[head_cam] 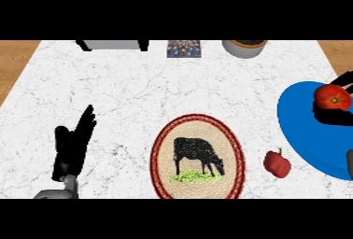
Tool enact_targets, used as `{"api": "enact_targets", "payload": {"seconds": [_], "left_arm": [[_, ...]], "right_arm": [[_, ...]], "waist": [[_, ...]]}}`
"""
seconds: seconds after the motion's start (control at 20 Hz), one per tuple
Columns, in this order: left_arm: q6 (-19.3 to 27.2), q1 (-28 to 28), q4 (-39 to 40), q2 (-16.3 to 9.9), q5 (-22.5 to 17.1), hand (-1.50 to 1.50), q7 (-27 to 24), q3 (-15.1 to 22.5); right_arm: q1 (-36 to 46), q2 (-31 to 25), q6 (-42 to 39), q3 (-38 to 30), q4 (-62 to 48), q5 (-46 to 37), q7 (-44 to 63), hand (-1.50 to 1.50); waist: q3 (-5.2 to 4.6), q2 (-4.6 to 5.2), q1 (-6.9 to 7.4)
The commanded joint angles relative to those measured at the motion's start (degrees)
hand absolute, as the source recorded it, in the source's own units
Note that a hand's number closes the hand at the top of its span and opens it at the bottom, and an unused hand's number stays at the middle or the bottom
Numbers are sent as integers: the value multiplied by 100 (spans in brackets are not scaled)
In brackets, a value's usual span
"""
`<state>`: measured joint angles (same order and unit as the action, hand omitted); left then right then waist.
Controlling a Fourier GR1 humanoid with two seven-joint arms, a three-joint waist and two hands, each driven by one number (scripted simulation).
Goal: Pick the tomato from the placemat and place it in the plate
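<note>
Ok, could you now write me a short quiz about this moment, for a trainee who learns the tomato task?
1. True or false: the tomato lies on the placemat.
2. What lies on the counter between the placemat and the blue plate? A) a red pepper B) a spoon C) a cup
3. Fill in: the open left hand rests at the view's ____ side.

Key
1. False: it is over the plate, in the right hand.
2. A
3. left
</note>
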<state>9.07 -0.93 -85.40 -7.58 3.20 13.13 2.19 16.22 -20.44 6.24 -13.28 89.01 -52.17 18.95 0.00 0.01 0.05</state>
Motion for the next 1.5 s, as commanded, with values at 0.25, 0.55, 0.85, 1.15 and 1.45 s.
{"api": "enact_targets", "payload": {"seconds": [0.25, 0.55, 0.85, 1.15, 1.45], "left_arm": [[-136, -164, 175, 12, -9, 0, -56, -165], [-63, -88, 215, 136, 116, 0, -192, -38], [-152, 1, 147, 21, 48, 0, -251, -162], [-210, 26, 161, 31, 30, 0, -263, -222], [-213, -127, 154, -18, -19, 0, 12, -294]], "right_arm": [[714, -500, 458, -536, -2290, 182, -857, 150], [850, -878, -239, -687, -3538, 541, -1371, 150], [1172, -1110, -735, -667, -5024, 559, -1780, 150], [967, -1464, -1168, -743, -5410, 924, -3179, -150], [1230, -884, -1144, -1738, -4763, 2354, -3989, -150]], "waist": [[1, 10, 37], [3, 21, 59], [6, 47, 131], [4, 15, 40], [9, -22, -79]]}}
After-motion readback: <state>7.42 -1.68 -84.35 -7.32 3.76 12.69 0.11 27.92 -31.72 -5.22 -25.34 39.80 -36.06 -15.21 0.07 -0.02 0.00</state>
